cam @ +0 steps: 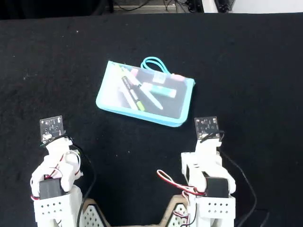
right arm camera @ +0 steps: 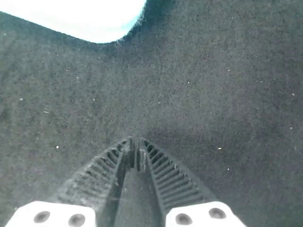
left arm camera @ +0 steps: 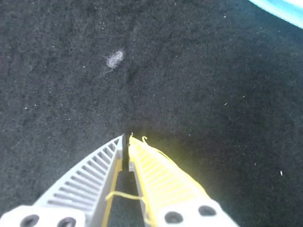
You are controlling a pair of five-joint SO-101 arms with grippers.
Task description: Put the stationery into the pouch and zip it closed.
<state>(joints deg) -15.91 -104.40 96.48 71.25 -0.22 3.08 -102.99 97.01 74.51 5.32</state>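
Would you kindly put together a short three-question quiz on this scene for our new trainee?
1. True or false: the pens lie outside the pouch.
2. The left pincer is: A) open; B) shut on a pen; C) shut and empty.
3. Is the pouch's loop on the edge toward the arms or away from them?
Key: 1 false, the pens are inside; 2 C; 3 away from them.
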